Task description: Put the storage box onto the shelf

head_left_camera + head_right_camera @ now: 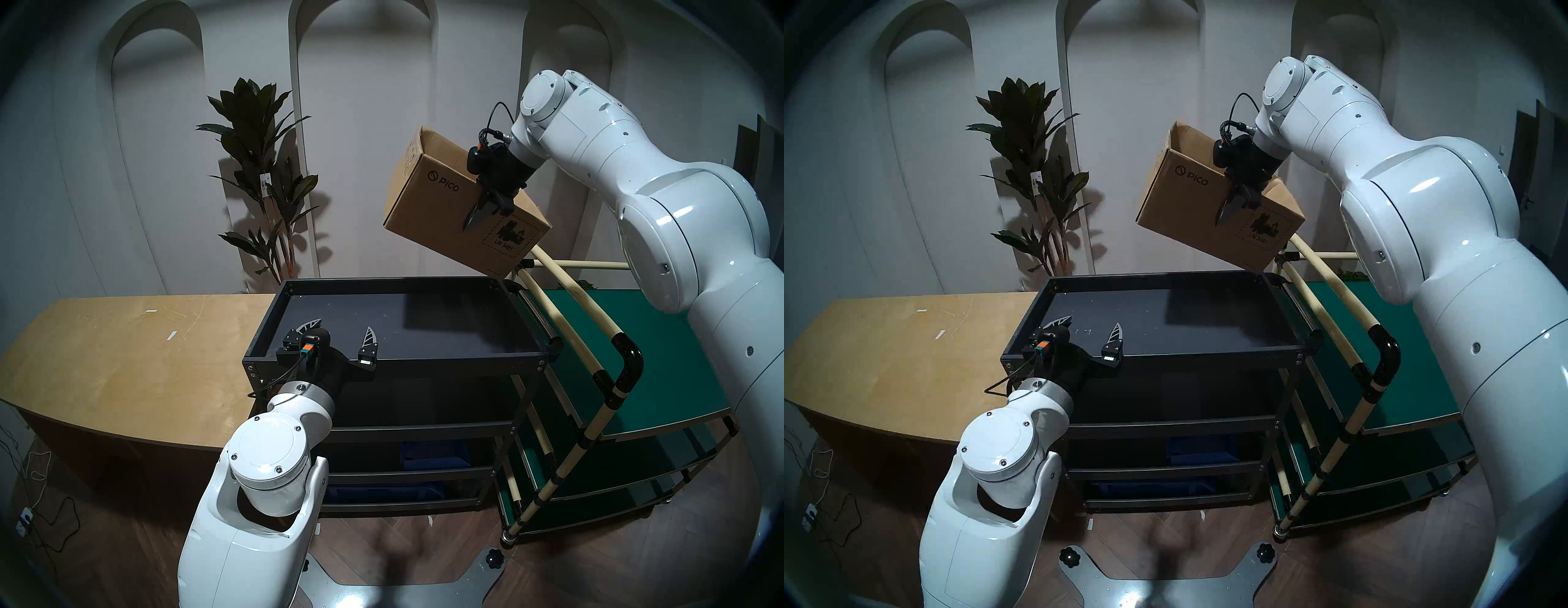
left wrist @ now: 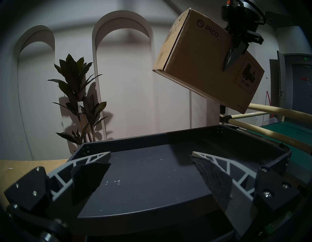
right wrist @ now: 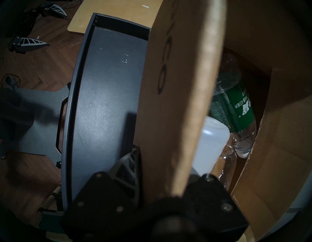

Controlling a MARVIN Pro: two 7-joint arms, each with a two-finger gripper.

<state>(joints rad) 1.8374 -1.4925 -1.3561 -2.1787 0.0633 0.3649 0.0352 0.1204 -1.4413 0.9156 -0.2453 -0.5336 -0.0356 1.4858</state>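
Observation:
The brown cardboard storage box with the PICO logo hangs tilted in the air above the far right corner of the black shelf. My right gripper is shut on the box's near wall, one finger outside and the other hidden inside. In the right wrist view the box holds a green-labelled bottle and a white container. My left gripper is open and empty, held up in front of the near edge of the shelf's top tray, towards its left end. The box is up to its right.
A green-decked cart with cream tubes stands against the shelf's right side, just under the box's low corner. A tan wooden table adjoins the shelf's left. A potted plant stands behind. Blue bins sit on the lower tiers.

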